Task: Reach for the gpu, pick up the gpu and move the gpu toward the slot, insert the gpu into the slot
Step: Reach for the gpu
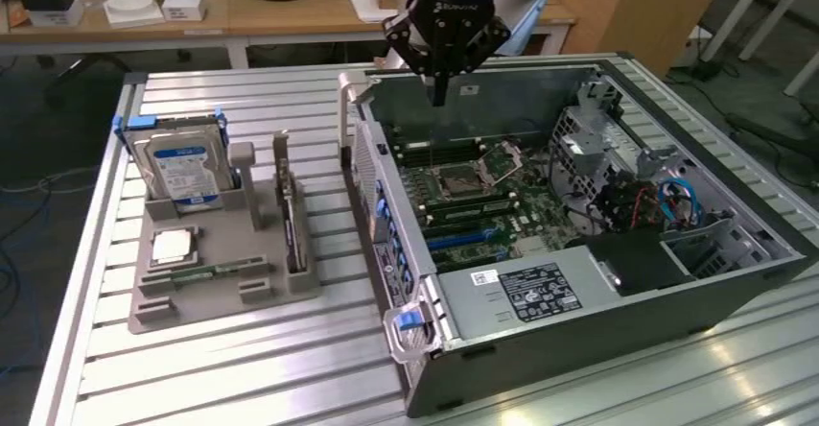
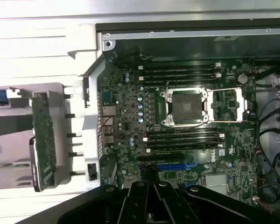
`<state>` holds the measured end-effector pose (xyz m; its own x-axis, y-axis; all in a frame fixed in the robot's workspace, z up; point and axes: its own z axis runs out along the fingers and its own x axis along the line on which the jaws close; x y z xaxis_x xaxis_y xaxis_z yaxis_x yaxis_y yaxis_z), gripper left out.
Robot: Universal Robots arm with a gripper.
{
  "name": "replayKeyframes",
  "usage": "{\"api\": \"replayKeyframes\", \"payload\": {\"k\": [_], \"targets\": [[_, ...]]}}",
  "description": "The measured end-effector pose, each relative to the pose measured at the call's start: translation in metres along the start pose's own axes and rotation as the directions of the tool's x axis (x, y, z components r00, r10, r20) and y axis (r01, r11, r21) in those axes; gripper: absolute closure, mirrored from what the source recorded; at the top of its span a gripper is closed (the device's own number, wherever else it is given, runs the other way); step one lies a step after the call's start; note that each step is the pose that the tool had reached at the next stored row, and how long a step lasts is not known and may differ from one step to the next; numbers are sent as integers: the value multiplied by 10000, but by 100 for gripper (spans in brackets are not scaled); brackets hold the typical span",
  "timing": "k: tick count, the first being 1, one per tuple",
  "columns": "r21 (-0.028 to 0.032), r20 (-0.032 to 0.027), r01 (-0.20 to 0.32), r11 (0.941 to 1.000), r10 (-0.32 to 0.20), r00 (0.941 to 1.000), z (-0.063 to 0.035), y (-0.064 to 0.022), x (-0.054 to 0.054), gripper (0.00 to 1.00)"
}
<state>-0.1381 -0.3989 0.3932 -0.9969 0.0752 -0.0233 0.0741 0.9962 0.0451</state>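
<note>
The gpu (image 1: pixel 292 223), a thin dark card, stands on edge in a grey holder (image 1: pixel 218 292) on the table, at the exterior view's left of the open computer case. In the wrist view the gpu (image 2: pixel 43 140) shows as a long green board beside the case wall. My gripper (image 1: pixel 439 92) hangs above the open case, shut and with nothing in it, well away from the gpu. Its fingers (image 2: pixel 149 189) meet over the motherboard near the blue slot (image 2: pixel 170 166). That slot (image 1: pixel 458 241) lies on the motherboard in the case.
The holder also carries a blue-labelled hard drive (image 1: pixel 186 167) and a square CPU chip (image 1: pixel 173 247). The case (image 1: pixel 423 349) lies open on the slatted table, with a CPU socket (image 1: pixel 463 178), memory slots and cables (image 1: pixel 672 205) inside. A desk stands behind.
</note>
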Motion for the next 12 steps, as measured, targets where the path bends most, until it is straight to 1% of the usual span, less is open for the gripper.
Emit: {"api": "replayKeyframes", "payload": {"k": [12], "targets": [[0,0,-1,10000,1,10000,-6,-25,331,90]]}}
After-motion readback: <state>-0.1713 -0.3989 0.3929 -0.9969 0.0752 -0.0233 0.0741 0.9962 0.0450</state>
